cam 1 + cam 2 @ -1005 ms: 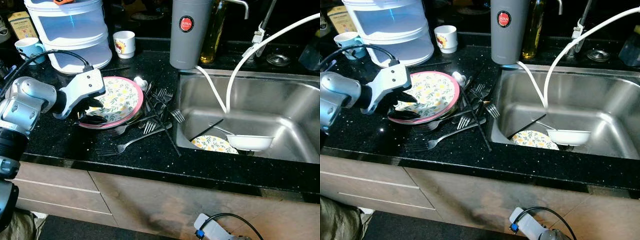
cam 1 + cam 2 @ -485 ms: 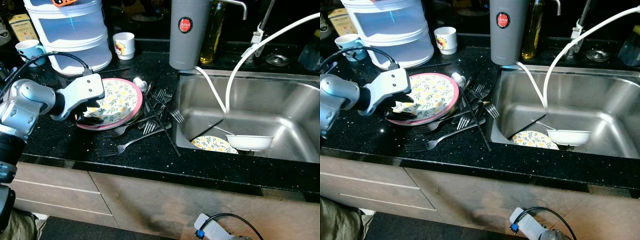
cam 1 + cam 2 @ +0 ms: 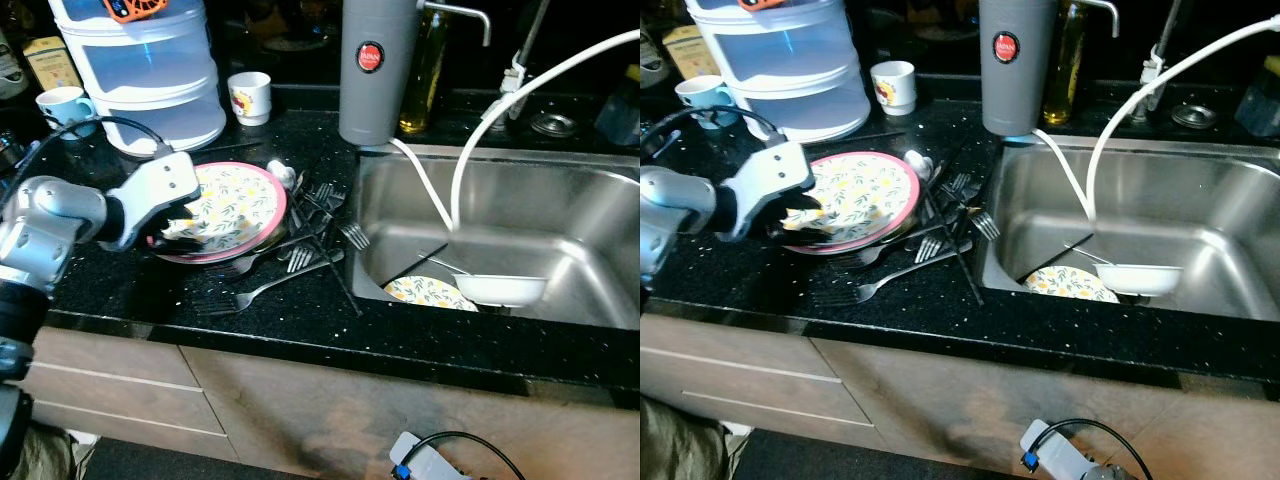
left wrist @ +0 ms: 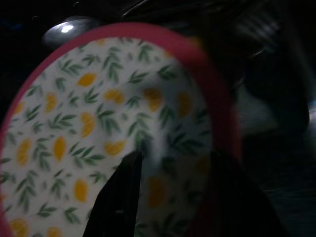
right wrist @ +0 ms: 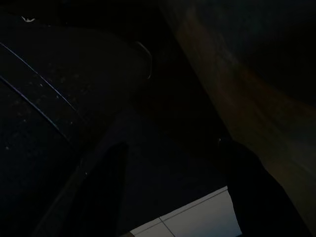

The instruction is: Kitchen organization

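Observation:
A pink-rimmed plate (image 3: 235, 195) with a yellow and green leaf pattern rests on other dishes on the black counter. My left gripper (image 3: 178, 228) is at its near-left edge and stands open. In the left wrist view, one finger (image 4: 118, 197) lies over the plate (image 4: 89, 123) and the other sits by the pink rim. Loose forks and chopsticks (image 3: 310, 225) lie tangled just right of the plate. My right gripper (image 5: 177, 148) hangs idle in the dark with its fingers apart.
The steel sink (image 3: 590, 200) on the right holds a second patterned plate (image 3: 425, 290), a white bowl (image 3: 500, 287) and a white hose (image 3: 470, 150). A grey flask (image 3: 375, 70), an oil bottle (image 3: 425, 80), a white mug (image 3: 248, 97), a blue cup (image 3: 62, 105) and a white stacked container (image 3: 150, 70) line the back.
The head view has shifted slightly. My left gripper has stayed at the plate's near-left rim; the plate and cutlery lie as before.

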